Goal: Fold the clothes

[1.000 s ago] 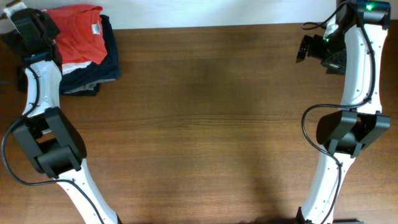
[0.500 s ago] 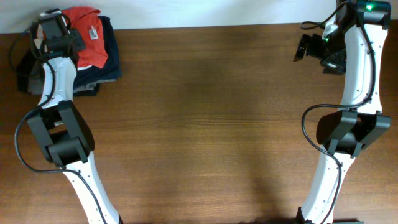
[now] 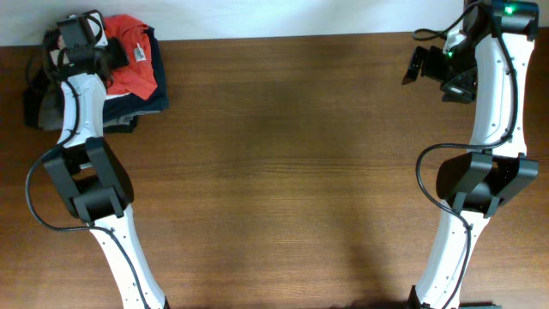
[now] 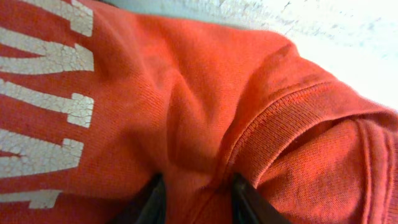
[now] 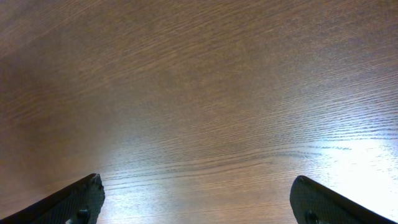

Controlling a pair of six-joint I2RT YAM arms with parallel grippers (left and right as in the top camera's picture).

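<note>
Two arms at a wooden table (image 3: 283,172), both stretched toward its far edge. At far left, left gripper (image 4: 198,194) opening over a raised fold of the red-orange t-shirt (image 3: 130,69), dark fingers (image 4: 151,200) parting to either side with cloth bunched between them. Beside the fingers in the wrist view, cracked white lettering (image 4: 46,106) at the left of frame and a ribbed seam (image 4: 280,118) running up toward the right. From overhead, t-shirt crumpled on top of a pile of navy and grey garments (image 3: 141,99) in the far-left corner of the table, small white neck label (image 3: 138,53) showing, part of the shirt hidden under the wrist. At far right, right gripper (image 5: 196,186) held above bare wood, well apart from the clothing, fingertips (image 5: 84,193) spread wide at the two lower corners of its own view, only table grain between them. Green light (image 3: 512,10) lit on the right arm by the far edge.
</note>
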